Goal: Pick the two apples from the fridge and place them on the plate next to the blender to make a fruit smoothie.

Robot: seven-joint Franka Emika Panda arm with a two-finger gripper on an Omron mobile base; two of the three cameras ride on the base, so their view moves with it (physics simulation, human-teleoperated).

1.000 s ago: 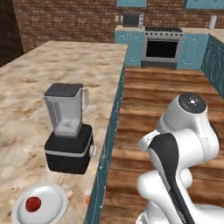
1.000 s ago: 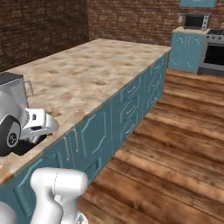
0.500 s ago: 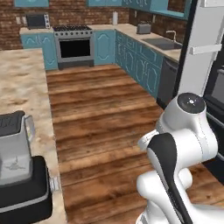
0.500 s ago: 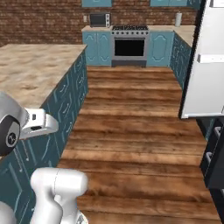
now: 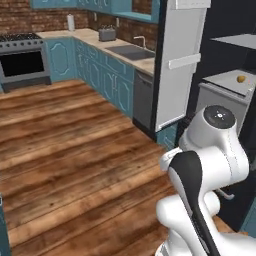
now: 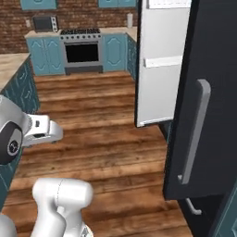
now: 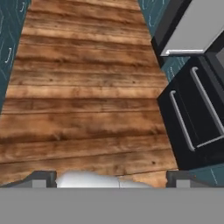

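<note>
The fridge [image 5: 180, 65] stands open at the right, its pale door inside turned toward me. On a grey shelf inside lies a yellow-orange apple [image 5: 241, 78]. The other apple, the plate and the blender are out of view. In the right base view the fridge's [image 6: 203, 92] black door with its long grey bar handle is close on the right. My arm is folded near the base. In the hand view my gripper [image 7: 111, 179] points down at the wooden floor, open, with nothing between the fingertips [image 7: 42, 178]. The black fridge [image 7: 197, 118] front lies to its right.
Wooden floor [image 5: 75, 145] stretches ahead. A stove [image 6: 82, 51] stands at the back. Teal cabinets with a sink [image 5: 125, 50] and a grey dishwasher [image 5: 142, 100] run along to the fridge. The island counter's edge [image 6: 14, 65] is at the left.
The whole picture has swung: the base turned away from the island with the blender and plate toward the open fridge. The arm keeps its folded pose.
</note>
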